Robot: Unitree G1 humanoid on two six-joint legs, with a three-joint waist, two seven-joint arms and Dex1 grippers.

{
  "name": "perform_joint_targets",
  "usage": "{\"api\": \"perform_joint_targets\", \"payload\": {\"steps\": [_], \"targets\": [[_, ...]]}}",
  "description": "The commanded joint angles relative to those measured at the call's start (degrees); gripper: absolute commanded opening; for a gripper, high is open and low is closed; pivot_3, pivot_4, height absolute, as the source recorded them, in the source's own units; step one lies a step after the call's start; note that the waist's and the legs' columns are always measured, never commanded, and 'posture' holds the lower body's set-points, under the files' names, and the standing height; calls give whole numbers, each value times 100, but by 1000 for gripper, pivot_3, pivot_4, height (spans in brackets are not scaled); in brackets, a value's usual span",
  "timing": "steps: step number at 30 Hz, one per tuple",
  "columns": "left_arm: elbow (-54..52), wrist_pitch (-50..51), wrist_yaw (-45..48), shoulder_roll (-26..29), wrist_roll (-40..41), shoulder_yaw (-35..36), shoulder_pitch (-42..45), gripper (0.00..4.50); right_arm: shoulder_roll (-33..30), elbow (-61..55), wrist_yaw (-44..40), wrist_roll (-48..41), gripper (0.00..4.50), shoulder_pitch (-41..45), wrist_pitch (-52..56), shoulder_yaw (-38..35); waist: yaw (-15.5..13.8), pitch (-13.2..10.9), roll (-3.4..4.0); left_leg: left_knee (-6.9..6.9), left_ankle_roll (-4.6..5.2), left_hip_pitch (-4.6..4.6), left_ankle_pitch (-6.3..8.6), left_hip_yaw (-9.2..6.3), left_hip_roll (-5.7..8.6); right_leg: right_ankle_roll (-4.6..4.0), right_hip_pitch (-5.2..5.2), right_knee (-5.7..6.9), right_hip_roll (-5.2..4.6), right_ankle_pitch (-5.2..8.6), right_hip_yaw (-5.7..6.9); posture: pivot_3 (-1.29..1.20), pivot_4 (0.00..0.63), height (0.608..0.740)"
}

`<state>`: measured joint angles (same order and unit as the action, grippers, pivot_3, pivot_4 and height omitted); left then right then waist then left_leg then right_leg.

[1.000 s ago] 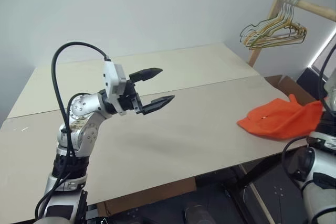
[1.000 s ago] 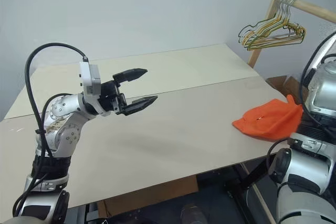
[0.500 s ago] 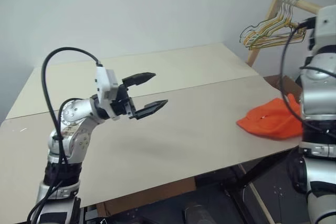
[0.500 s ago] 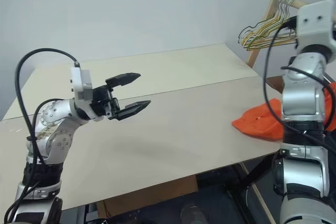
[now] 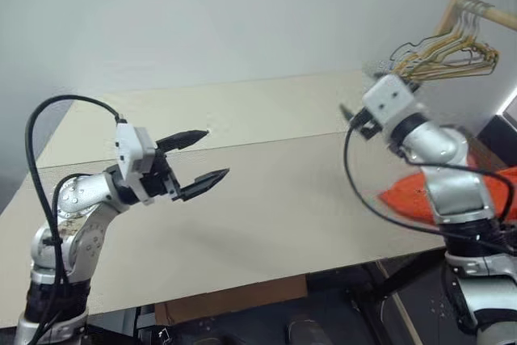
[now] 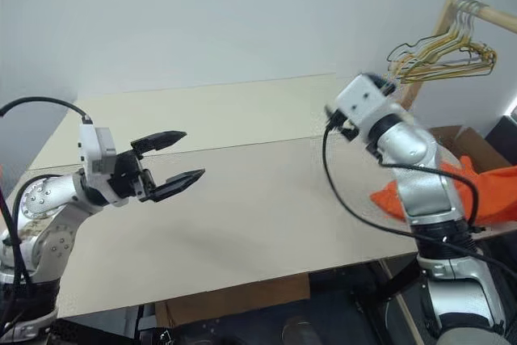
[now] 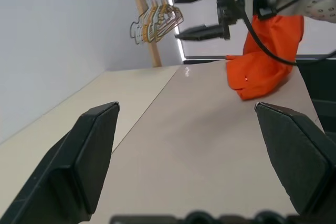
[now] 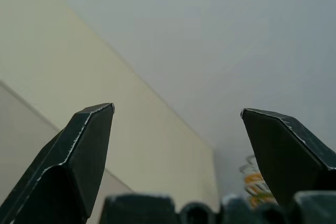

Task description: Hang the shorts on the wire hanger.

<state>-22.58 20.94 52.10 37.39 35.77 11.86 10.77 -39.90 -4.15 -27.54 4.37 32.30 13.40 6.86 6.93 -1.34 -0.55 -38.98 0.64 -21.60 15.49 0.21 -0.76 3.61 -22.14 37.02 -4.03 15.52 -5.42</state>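
The orange shorts (image 5: 406, 197) lie crumpled at the table's right edge, partly hidden behind my right arm; they also show in the left wrist view (image 7: 265, 56). My right gripper (image 7: 178, 17) hovers open and empty above the table, just left of the shorts, pointing toward the table's back edge and the wall. At the left side my left gripper (image 5: 216, 152) is held level above the table, open with nothing between its fingers, and it faces the right gripper. The wire hangers are in view.
A bunch of coloured wire hangers (image 5: 443, 58) hangs on a wooden rail (image 5: 478, 10) behind the table's far right corner. The beige table (image 5: 266, 224) spreads between the arms. A cardboard box (image 5: 234, 303) sits on the floor under the front edge.
My right arm has swung in from the right edge and down, turning its gripper toward the table's back edge and the wall. The left gripper has drifted a little left and down. The head view has also shifted.
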Motion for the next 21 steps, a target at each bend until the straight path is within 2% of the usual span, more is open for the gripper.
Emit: {"api": "perform_joint_targets", "payload": {"steps": [1,9,21], "targets": [[-275,50,-236,111,-106,151,-218,4500,-90,-407,-609,-316,4484,-276,-204,-65,-137,-2,-4,0,0,0,0,0,0,0,0,2,0,0,0,35,0,740],[-462,74,-375,356,-372,199,-959,4500,-409,-558,-1870,-699,4484,-705,-385,-16,-576,-9,-31,-6,-3,24,-3,15,-7,-9,9,7,12,-5,0,73,0,740],[-548,-41,-379,274,-503,-48,-1097,4500,-286,-393,-2030,-435,4484,-793,-686,125,-756,-12,-44,-6,-7,26,-6,57,-18,-23,6,7,33,-13,-2,82,0,740]]}}
